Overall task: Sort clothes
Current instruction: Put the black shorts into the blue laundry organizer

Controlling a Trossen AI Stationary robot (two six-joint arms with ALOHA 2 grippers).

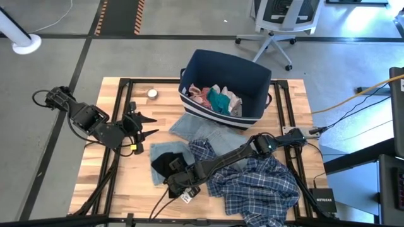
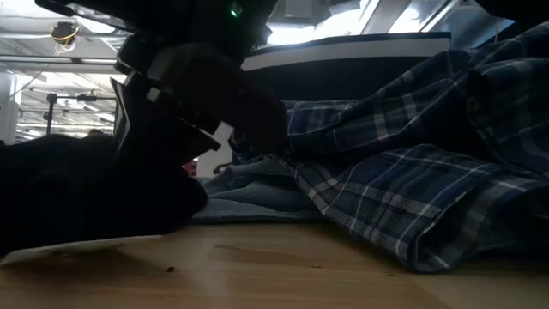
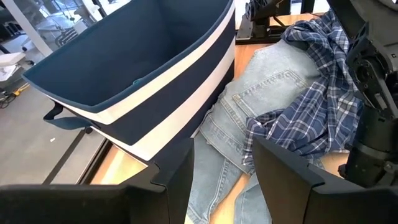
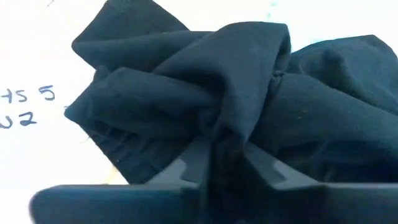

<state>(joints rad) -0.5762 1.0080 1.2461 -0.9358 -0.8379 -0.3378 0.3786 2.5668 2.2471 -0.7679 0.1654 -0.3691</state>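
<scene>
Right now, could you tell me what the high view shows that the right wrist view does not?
Only the high view: the navy bin holding pink and teal pieces, the denim, the plaid shirt, and the left gripper waiting open by the table's left edge. Only the right wrist view: the right gripper pinching a fold. Both: the black garment.

Right tool [image 4: 224,163] pinching bunched black garment [image 4: 211,93], white surface [image 4: 37,68] beneath
</scene>
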